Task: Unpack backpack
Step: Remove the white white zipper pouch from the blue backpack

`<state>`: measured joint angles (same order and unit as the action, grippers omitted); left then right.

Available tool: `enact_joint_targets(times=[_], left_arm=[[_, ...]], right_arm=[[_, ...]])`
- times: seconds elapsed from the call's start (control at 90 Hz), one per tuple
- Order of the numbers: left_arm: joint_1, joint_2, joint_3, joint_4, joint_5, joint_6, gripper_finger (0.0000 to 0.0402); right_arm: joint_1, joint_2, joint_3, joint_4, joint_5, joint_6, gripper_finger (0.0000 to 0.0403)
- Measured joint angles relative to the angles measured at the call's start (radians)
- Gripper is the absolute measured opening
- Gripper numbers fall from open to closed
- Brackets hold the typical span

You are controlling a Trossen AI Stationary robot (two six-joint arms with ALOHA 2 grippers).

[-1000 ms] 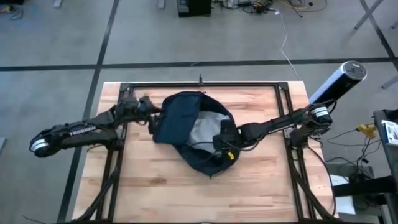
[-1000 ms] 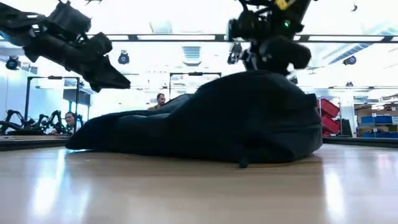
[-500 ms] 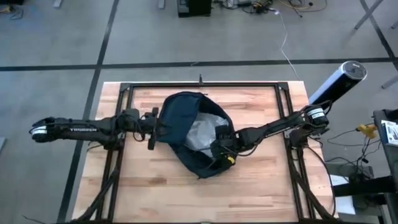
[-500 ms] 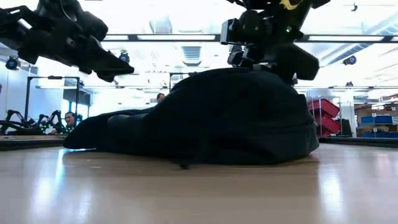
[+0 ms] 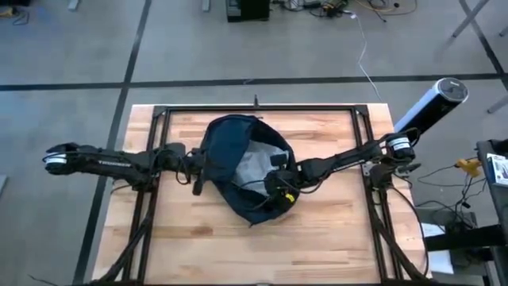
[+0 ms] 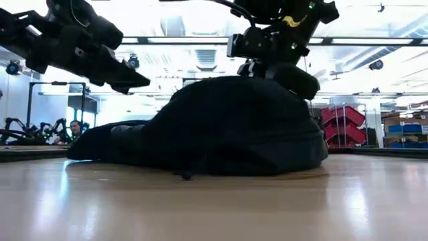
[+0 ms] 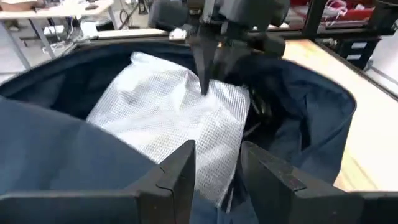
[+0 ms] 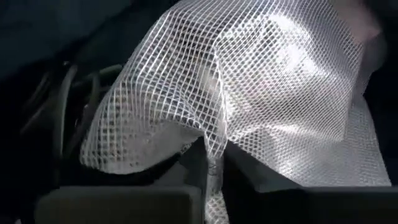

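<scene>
Fingers of the right gripper (image 8: pixel 211 171) are pinched on a fold of the silvery mesh pouch (image 8: pixel 249 93) inside the backpack (image 5: pixel 238 171), which lies at the table's (image 5: pixel 333 246) centre, mouth open toward three o'clock. Lift slowly and straight up — the thin mesh could slip, and dark cables (image 8: pixel 68 99) beside it may snag. At nine o'clock the left gripper (image 7: pixel 214 165) hovers with fingers apart over the backpack's rim — it should press the fabric down before the lift.
</scene>
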<state>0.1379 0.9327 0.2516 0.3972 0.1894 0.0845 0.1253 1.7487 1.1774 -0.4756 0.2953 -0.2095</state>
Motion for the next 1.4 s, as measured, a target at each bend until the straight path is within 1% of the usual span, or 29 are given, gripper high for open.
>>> enact_joint_targets(times=[0.056, 0.222, 0.289, 0.389, 0.533, 0.622, 0.733, 0.8, 0.944, 1.067, 1.144, 1.278, 1.4], left_arm=[[0.0, 0.015, 0.0, 0.018, 0.0, 0.0, 0.0118], [0.0, 0.072, 0.0, 0.048, -0.007, 0.0, 0.0118], [0.0, 0.098, 0.0, 0.054, -0.037, 0.001, 0.0118], [0.0, 0.139, 0.0, 0.065, -0.115, 0.0, 0.0118], [0.0, 0.211, 0.0, 0.083, -0.181, -0.01, 0.0118], [0.0, 0.267, 0.0, 0.107, -0.205, -0.027, 0.0118], [0.0, 0.338, 0.0, 0.114, -0.243, -0.052, 0.0118], [0.0, 0.386, 0.0, 0.134, -0.266, -0.066, 0.0118], [0.001, 0.443, -0.001, 0.129, -0.296, -0.119, 0.0118], [0.001, 0.456, -0.001, 0.092, -0.296, -0.176, 0.0118], [0.001, 0.462, -0.001, 0.087, -0.296, -0.199, 0.0118], [0.0, 0.46, -0.002, 0.061, -0.296, -0.25, 0.0118], [-0.004, 0.449, -0.004, 0.023, -0.296, -0.302, 0.0118]], right_arm=[[0.001, -0.003, 0.02, -0.002, 0.041, -0.004, 0.0015], [0.018, -0.039, 0.094, 0.003, 0.168, -0.084, 0.0003], [0.027, -0.064, 0.124, 0.003, 0.208, -0.113, 0.0001], [0.047, -0.117, 0.162, 0.002, 0.258, -0.148, 0.0001], [0.077, -0.219, 0.172, -0.059, 0.347, -0.138, 0.0], [0.101, -0.291, 0.17, -0.142, 0.432, -0.071, 0.0], [0.129, -0.373, 0.169, -0.28, 0.603, 0.043, 0.0], [0.144, -0.419, 0.169, -0.367, 0.687, 0.134, 0.0], [0.15, -0.503, 0.168, -0.527, 0.787, 0.343, 0.0], [0.149, -0.537, 0.164, -0.661, 0.883, 0.501, 0.0], [0.149, -0.557, 0.164, -0.686, 0.942, 0.558, 0.0], [0.149, -0.581, 0.166, -0.686, 1.059, 0.585, 0.0], [0.145, -0.592, 0.164, -0.702, 1.132, 0.612, 0.0]])
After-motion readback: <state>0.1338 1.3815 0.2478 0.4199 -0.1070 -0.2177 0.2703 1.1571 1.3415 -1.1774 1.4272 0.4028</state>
